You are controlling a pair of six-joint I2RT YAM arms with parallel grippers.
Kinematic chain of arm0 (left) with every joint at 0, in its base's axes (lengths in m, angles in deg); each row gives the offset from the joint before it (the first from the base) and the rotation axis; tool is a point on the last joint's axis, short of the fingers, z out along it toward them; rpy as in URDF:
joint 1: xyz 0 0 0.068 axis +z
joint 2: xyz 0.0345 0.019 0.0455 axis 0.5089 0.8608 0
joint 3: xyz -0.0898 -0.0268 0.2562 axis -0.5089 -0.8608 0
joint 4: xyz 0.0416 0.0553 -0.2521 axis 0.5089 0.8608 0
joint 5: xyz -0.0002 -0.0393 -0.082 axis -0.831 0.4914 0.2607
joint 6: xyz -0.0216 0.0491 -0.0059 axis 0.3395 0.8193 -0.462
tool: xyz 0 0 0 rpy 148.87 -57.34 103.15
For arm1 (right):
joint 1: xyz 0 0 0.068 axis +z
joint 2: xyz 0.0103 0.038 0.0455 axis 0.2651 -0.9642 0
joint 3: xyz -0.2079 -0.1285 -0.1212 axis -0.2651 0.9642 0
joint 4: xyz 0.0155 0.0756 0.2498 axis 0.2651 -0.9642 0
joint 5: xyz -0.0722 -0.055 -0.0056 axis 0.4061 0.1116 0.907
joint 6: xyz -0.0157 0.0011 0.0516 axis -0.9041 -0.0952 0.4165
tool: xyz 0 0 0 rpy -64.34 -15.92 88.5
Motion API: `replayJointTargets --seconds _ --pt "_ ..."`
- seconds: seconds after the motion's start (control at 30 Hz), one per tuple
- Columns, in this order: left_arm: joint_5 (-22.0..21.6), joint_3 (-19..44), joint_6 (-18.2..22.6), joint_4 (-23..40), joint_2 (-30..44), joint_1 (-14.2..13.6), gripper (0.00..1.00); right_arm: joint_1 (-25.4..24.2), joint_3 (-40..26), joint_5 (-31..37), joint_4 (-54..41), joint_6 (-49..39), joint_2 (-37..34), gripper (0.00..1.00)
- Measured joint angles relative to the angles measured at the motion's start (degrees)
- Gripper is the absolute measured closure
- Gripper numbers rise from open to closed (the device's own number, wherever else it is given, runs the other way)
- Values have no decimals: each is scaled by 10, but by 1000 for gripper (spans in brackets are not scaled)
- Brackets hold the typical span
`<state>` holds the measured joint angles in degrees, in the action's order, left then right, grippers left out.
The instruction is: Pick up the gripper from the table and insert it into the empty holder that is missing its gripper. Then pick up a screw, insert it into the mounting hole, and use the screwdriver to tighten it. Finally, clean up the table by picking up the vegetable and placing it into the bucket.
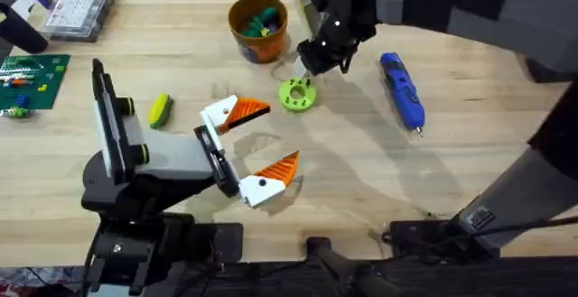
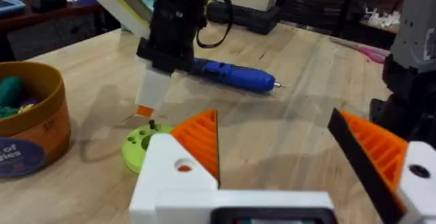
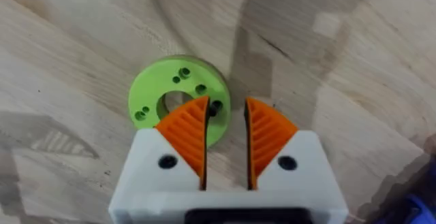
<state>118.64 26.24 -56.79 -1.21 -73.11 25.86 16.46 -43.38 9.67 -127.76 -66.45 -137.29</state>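
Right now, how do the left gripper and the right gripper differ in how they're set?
The left gripper has its fingers spread wide and holds nothing, over bare table; the right gripper has its fingers nearly closed, a narrow gap between the pads. The left sits away from the green disc; the right hangs directly over the disc's edge. Both have white fingers with orange ribbed pads.

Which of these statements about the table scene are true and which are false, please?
1. The blue pen-shaped screwdriver lies on the wooden table. True.
2. The yellow toy vegetable with green sides is inside the round orange bucket. False: it lies on the table, apart from the bucket.
3. The left gripper is open and holds nothing. True.
4. The right gripper is above the bucket. False: it is at the lime-green round disc with holes.
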Motion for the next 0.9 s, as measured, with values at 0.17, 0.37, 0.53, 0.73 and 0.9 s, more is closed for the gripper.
replayJointTargets --seconds 0.17,0.37,0.53,0.73,0.9 --pt "0 0 0 1 0 0 9 0 0 0 2 0 -9 698" --pt "0 0 0 1 0 0 9 0 0 -14 -1 0 -17 698" --pt "0 0 0 1 0 0 9 0 0 -25 -6 0 -17 698" --pt "0 0 0 1 0 0 9 0 0 -29 -11 0 -17 698" --pt "0 0 0 1 0 0 9 0 -3 -30 -14 0 -17 698"
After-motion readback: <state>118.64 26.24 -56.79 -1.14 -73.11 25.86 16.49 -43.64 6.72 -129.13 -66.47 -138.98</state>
